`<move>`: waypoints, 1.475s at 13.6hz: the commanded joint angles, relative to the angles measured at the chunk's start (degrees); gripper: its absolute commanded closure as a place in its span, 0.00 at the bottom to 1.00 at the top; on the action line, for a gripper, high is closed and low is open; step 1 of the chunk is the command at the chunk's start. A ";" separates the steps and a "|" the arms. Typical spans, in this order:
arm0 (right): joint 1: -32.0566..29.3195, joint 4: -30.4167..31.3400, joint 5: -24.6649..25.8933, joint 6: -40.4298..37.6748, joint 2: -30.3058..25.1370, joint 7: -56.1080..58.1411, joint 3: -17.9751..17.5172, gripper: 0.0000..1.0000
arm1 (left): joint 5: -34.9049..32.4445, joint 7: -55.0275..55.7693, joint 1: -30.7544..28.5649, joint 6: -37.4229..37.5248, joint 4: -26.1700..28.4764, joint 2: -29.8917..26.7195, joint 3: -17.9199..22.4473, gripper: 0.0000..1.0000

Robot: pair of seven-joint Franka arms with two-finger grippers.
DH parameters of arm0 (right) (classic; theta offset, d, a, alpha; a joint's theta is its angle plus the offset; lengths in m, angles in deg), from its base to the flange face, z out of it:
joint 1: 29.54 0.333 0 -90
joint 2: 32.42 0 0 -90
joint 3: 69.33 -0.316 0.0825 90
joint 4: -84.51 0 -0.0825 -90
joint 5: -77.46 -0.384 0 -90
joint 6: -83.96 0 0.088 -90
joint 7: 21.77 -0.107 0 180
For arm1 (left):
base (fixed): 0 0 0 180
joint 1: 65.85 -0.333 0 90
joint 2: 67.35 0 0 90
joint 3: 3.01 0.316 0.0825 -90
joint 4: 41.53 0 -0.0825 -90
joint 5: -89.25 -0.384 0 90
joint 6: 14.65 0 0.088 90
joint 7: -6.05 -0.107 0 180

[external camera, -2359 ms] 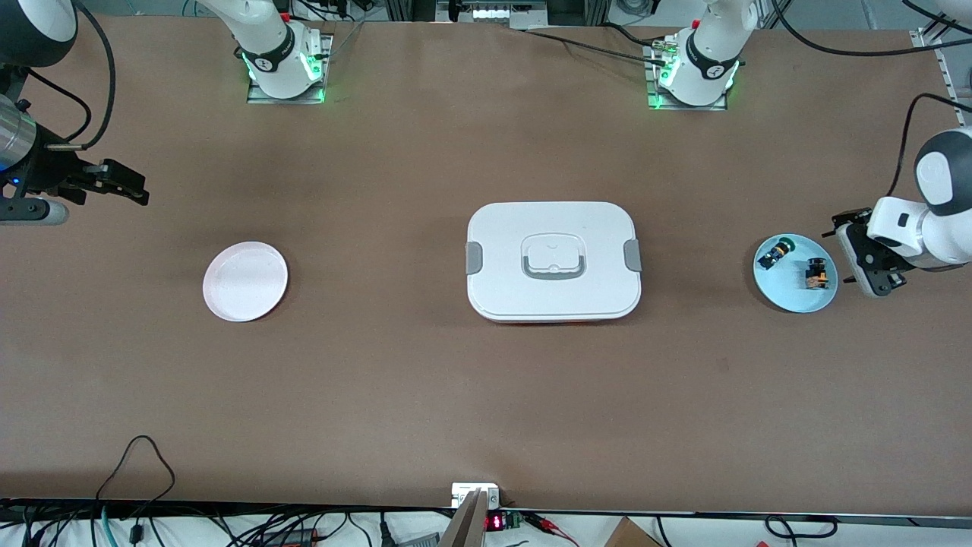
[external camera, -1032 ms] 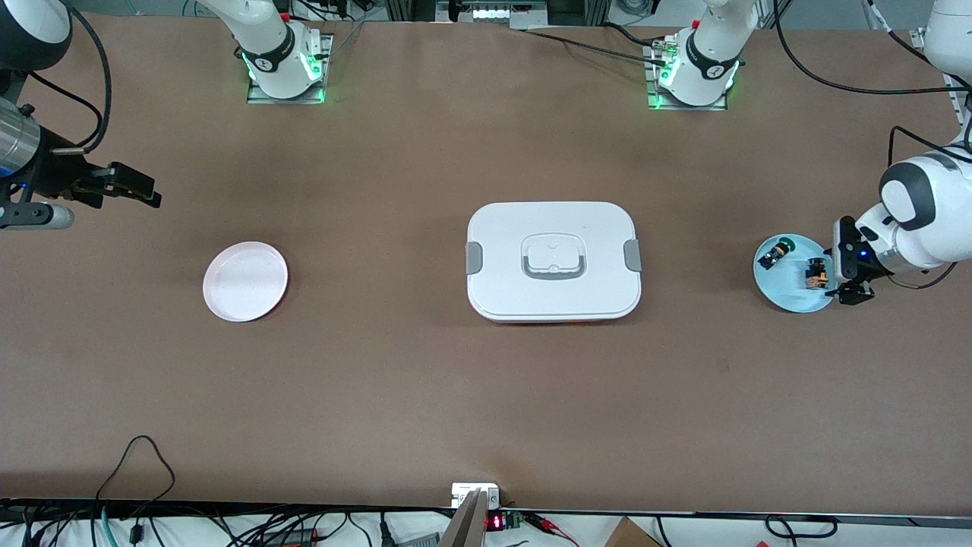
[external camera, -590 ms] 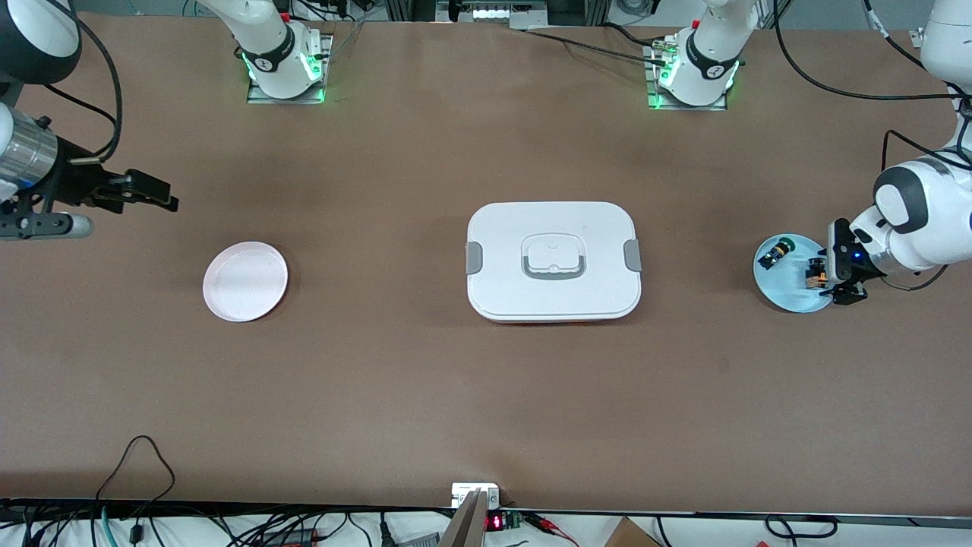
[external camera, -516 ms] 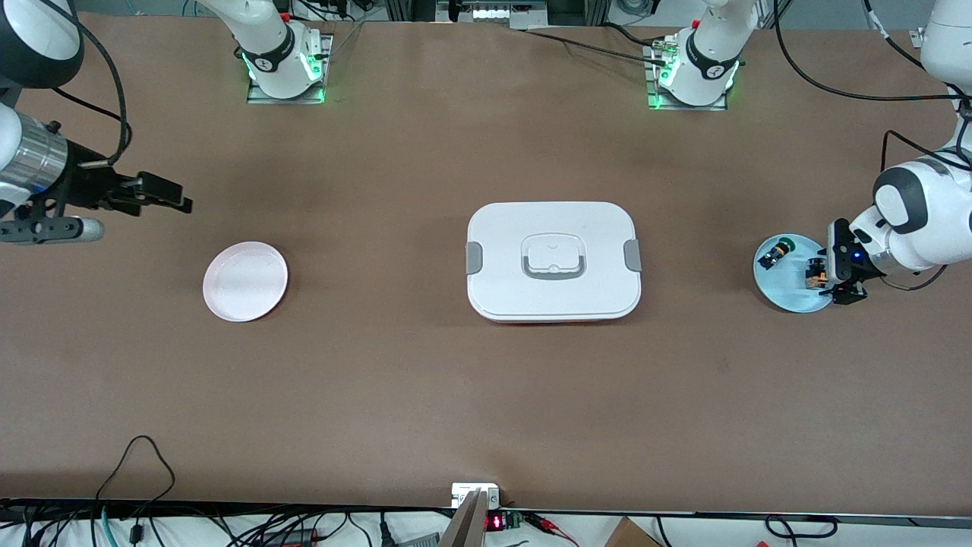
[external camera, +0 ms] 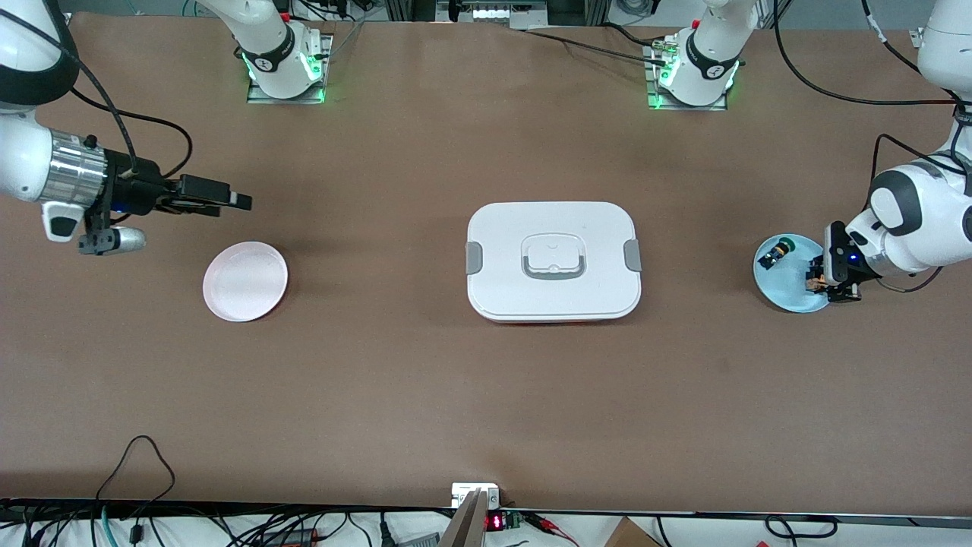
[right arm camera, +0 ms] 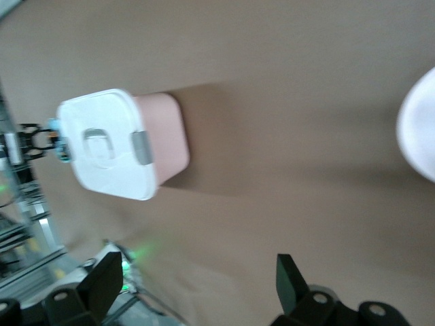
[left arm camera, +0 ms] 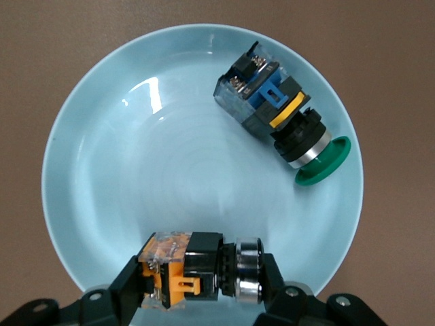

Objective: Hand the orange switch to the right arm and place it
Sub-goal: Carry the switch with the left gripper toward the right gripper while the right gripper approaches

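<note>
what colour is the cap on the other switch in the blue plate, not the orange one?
Green: the green-capped switch has a round green cap, clearest in the left wrist view.

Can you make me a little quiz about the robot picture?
1. True or false: the left gripper has its fingers on either side of the orange switch.
2. What does the blue plate hold besides that switch? A) a spoon B) a green-capped part C) a ball
3. Fill in: the right gripper hangs open over the table, near the ____ plate.

Key: 1 true. 2 B, the green-capped part. 3 white.
</note>
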 commanded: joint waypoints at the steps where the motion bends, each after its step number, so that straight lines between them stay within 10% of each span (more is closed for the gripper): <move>1: 1.11 1.15 -12.70 -1.89 1.04 0.79 0.29 0.00 | 1.13 -1.50 -0.42 1.55 -0.69 -1.47 -0.50 1.00; 6: 4.97 1.24 -31.80 -2.34 5.96 7.38 0.29 0.00 | 21.74 6.32 3.69 17.61 -7.18 -7.97 -2.43 1.00; 12: 11.48 0.80 -51.93 -1.37 11.14 12.74 0.29 0.00 | 62.76 8.17 9.68 38.10 -7.02 -10.98 -5.85 1.00; 20: 17.37 -0.34 -65.13 -0.85 15.98 13.62 0.20 0.00 | 98.30 7.90 19.34 32.99 -7.54 -9.57 -20.87 1.00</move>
